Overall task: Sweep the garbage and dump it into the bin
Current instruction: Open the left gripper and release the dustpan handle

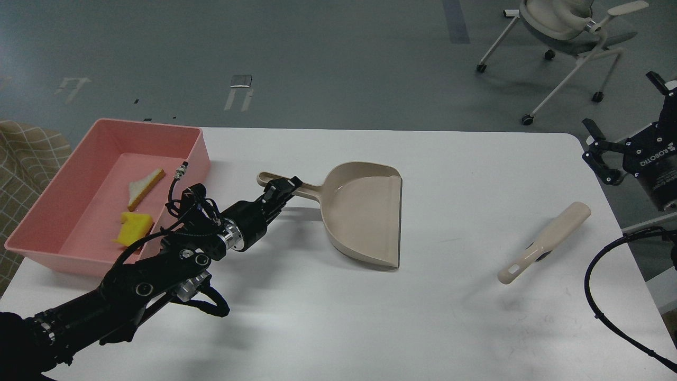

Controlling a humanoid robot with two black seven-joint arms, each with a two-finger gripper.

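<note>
The pink bin [195, 138] stands at the table's back left. In it lie the garbage pieces: the white bread slice [144, 186] and the yellow sponge [133, 228]. My left gripper [283, 188] is shut on the handle of the beige dustpan [365, 217]. The dustpan rests on the table at mid-table, right of the bin, and its pan looks empty. My right gripper [616, 100] is open and empty, off the table's right edge. The beige brush [545, 242] lies loose on the table at the right.
The white table [338, 328] has a rounded back right corner. A black cable [597, 296] loops over its right edge. A wheeled chair [560, 32] stands on the floor behind, and checked fabric [21, 159] hangs left of the bin.
</note>
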